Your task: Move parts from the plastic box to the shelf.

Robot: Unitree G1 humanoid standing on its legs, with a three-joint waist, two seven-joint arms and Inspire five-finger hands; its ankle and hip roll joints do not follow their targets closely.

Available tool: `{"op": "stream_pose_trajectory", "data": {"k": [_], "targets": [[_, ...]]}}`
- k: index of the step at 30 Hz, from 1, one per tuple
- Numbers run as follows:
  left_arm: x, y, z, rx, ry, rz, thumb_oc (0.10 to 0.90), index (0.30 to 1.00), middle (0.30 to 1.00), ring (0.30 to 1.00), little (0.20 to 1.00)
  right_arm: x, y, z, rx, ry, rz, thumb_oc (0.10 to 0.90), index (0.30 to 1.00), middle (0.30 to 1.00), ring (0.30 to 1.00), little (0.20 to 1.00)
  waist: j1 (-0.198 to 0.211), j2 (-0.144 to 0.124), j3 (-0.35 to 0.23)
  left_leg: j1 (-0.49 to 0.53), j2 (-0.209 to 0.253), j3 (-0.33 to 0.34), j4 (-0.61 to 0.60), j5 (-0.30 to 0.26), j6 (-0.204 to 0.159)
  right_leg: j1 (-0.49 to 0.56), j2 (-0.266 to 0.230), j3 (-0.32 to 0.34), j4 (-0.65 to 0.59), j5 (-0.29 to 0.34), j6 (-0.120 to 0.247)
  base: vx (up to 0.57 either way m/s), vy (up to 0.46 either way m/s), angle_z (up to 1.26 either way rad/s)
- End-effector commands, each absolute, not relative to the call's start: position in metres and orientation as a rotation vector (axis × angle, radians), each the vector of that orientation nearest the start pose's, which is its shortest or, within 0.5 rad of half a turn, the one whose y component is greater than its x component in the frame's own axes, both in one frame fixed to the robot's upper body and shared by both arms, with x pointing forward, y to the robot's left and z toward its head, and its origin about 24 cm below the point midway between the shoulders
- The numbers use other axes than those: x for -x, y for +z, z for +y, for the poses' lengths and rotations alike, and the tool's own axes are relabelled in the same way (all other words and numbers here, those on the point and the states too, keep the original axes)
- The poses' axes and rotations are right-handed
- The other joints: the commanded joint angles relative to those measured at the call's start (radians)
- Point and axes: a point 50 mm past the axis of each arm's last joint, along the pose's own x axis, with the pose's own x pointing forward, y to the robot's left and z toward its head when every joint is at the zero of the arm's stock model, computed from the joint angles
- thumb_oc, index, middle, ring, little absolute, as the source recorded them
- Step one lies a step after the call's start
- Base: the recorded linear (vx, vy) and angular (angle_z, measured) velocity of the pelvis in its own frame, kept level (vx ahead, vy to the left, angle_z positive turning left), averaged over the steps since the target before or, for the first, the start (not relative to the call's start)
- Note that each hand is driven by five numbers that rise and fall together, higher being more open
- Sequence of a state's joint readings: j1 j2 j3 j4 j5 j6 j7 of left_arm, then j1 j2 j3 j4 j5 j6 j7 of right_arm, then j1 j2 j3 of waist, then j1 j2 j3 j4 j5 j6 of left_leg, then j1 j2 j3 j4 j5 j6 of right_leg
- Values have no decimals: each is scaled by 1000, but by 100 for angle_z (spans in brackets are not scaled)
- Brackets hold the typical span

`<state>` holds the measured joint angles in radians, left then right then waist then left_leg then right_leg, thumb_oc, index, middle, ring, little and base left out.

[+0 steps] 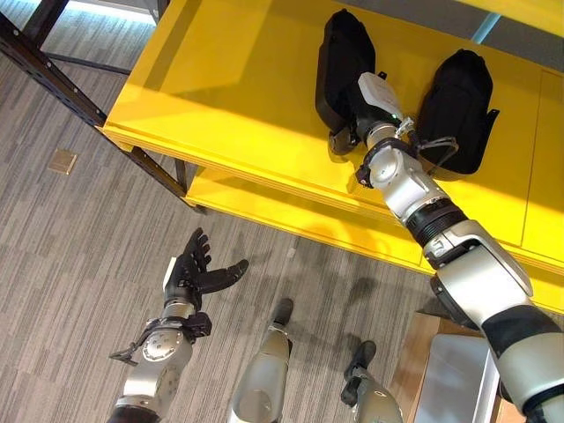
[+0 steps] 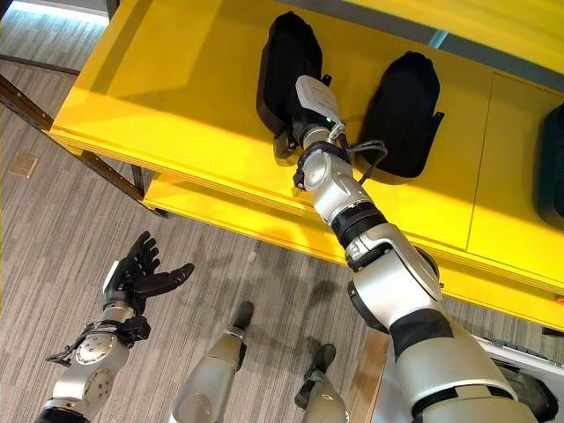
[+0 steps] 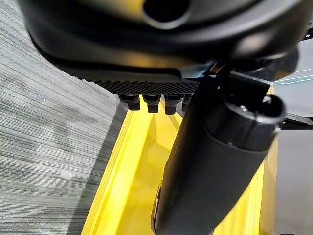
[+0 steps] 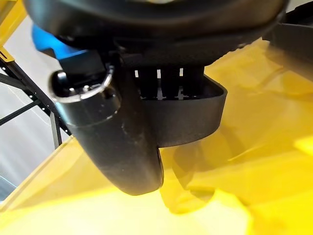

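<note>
- Two black parts lie on the yellow shelf (image 1: 238, 97): the left part (image 1: 342, 66) under the right arm's reach, and a second part (image 1: 458, 97) just beside it, apart from it.
- The right hand (image 2: 304, 110) is stretched out over the shelf and sits on the left part. In the right wrist view its thumb (image 4: 115, 142) and fingers (image 4: 168, 83) close around a dark moulded piece (image 4: 195, 117), so I judge it is gripping that part (the contact itself is partly hidden by the hand's own bulk).
- By that reading the current step is the set-down: the part rests on the shelf surface, but the release is not yet done.
- The left hand (image 1: 189, 273) hangs low over the grey carpet (image 1: 79, 256), well clear of the shelf, fingers spread and relaxed, holding nothing. Its wrist view looks past its thumb (image 3: 215, 166) along the shelf's yellow edge.
- At the far right of the right eye view a third dark shape (image 2: 551, 167) shows on the shelf; too little of it is seen to say whether it is another part.
- A pale box corner (image 1: 454, 374) shows at the bottom right, below the right arm; its contents cannot be seen, so how many parts remain to move cannot be told.
- Judged overall: at least one part is delivered, one is being placed, and the rest is unknown.
</note>
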<state>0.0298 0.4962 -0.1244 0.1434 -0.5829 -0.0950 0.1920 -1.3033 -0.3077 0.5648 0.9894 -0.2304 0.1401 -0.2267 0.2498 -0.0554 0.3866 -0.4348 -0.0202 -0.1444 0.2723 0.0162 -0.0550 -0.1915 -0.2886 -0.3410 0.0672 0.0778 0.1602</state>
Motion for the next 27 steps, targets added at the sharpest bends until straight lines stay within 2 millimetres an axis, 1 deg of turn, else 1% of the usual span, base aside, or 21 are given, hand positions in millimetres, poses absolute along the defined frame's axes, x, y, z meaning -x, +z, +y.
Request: {"op": "stream_pose_trajectory", "data": {"k": [1,9,16,18,19,20,27], "targets": [[-246,69,241,19,133,-94,900,1000,1000,1000,1000,-419,258,-74,951,23,-370,400,300,300,300,300,19,0,-36,-29,40,27,50,-82,4,2,-57,26,18,54,21,0,0,0],[-244,69,242,23,138,-95,900,1000,1000,1000,1000,-418,255,-66,929,51,-364,400,300,300,300,300,25,4,-37,-29,39,23,46,-78,6,3,-55,26,17,54,20,0,0,0],[-245,70,241,20,130,-97,900,1000,1000,1000,1000,-420,250,-67,923,50,-335,400,300,300,300,300,32,6,-37,-31,36,20,44,-78,8,5,-54,23,17,52,20,0,0,0],[-245,69,241,17,127,-95,900,1000,1000,1000,1000,-420,249,-67,918,53,-329,594,572,572,572,572,33,6,-37,-31,35,19,45,-78,8,6,-54,23,16,52,20,0,0,0],[-245,69,240,14,121,-94,900,1000,1000,1000,1000,-421,246,-67,913,53,-312,843,920,920,920,920,34,6,-39,-33,34,18,47,-79,8,6,-53,23,16,52,21,0,0,0],[-245,69,240,14,121,-94,900,1000,1000,1000,1000,-421,246,-67,913,53,-312,900,1000,1000,1000,1000,34,6,-39,-33,34,18,47,-79,8,6,-53,23,16,52,21,0,0,0],[-247,69,238,11,107,-91,900,1000,1000,1000,1000,-422,246,-70,897,46,-301,900,1000,1000,1000,1000,37,9,-41,-32,33,20,44,-79,9,6,-55,25,15,52,21,0,0,0]]}}
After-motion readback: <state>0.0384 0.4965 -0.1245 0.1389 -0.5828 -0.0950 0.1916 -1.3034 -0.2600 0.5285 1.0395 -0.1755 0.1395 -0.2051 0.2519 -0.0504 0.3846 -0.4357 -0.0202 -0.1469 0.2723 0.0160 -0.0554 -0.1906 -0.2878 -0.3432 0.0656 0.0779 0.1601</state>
